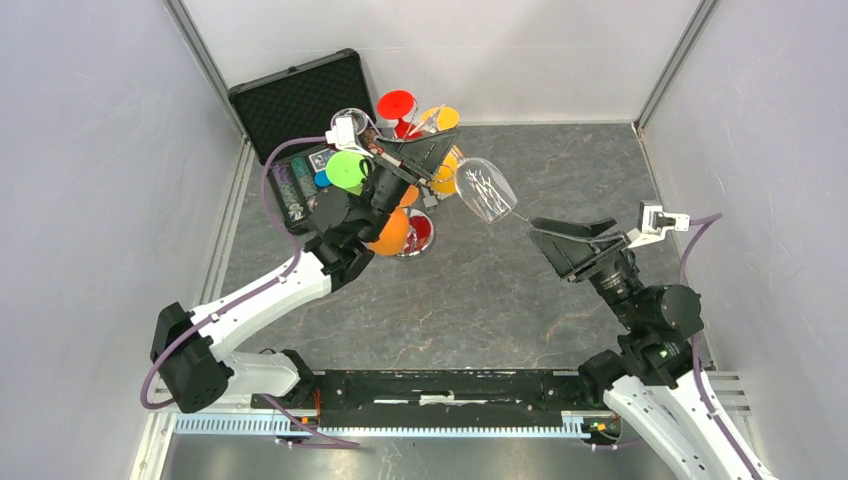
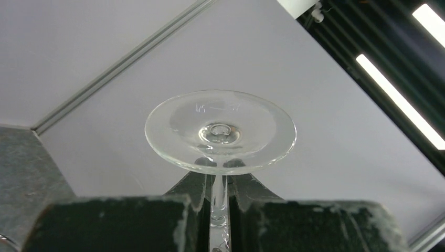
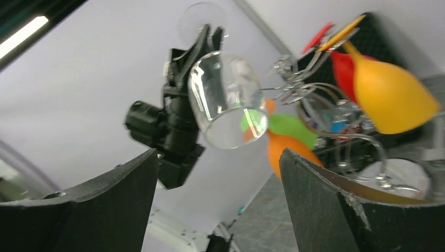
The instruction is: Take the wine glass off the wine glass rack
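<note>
My left gripper (image 1: pixel 432 152) is shut on the stem of a clear wine glass (image 1: pixel 486 190) and holds it in the air, tilted, just right of the wine glass rack (image 1: pixel 420 238). In the left wrist view the stem (image 2: pixel 220 202) is pinched between my fingers, with the round foot (image 2: pixel 220 131) just beyond their tips. The silver wire rack (image 3: pixel 309 79) carries red, orange and green glasses. My right gripper (image 1: pixel 562 236) is open and empty, right of the clear glass (image 3: pixel 228 105) and facing it.
An open black case (image 1: pixel 300 100) with coloured chips lies at the back left, behind the rack. An orange glass (image 3: pixel 391 94) and the rack's mirror base (image 3: pixel 401 178) are at the right of the right wrist view. Grey walls enclose the table.
</note>
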### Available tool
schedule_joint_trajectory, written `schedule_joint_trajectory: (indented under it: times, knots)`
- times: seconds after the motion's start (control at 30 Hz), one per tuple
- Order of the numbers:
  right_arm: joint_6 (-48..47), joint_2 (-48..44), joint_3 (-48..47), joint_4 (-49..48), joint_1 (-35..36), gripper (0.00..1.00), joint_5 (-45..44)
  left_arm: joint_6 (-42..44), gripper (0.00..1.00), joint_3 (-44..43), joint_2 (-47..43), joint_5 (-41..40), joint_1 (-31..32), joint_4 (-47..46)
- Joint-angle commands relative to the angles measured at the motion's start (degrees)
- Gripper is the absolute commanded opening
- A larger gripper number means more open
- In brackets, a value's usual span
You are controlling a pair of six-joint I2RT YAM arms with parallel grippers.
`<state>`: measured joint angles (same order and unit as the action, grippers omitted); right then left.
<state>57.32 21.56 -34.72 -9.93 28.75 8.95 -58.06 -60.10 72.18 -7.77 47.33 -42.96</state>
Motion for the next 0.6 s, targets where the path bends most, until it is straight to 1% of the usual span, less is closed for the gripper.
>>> schedule_joint_trajectory:
  times: [0.0,0.07,0.17,0.2,0.3,0.47,0.57]
  knots:
    - [7.88,2.56,2.13,-16.65,0.16,0.85,11.15,-8.72,0.02,-0.37,1.24,-3.17,0.04,-8.85]
    - [10.25,4.38,2.21,-19.23,0.19,0.82,12.96,-10.07,0.02,-0.29,2.10,-3.22,0.00,-10.03]
    - [9.50,5.89,1.25,-17.96,0.16,0.79,12.24,-11.23,0.02,0.35,2.41,-3.64,0.04,-11.16]
    - [9.54,6.25,1.38,-19.11,0.16,0.78,11.99,-11.30,0.02,0.48,2.35,-3.83,0.03,-11.34]
    - [9.63,7.39,1.09,-22.08,0.16,0.75,11.77,-10.68,0.02,0.68,1.73,-4.44,0.04,-10.92]
    - [9.31,11.21,-0.74,-20.67,0.16,0.70,11.05,-9.49,0.02,-0.15,1.02,-3.18,0.20,-8.74]
    - [9.94,13.34,-1.30,-23.76,0.19,0.65,12.50,-7.33,0.02,-0.45,1.02,-2.90,0.48,-8.63]
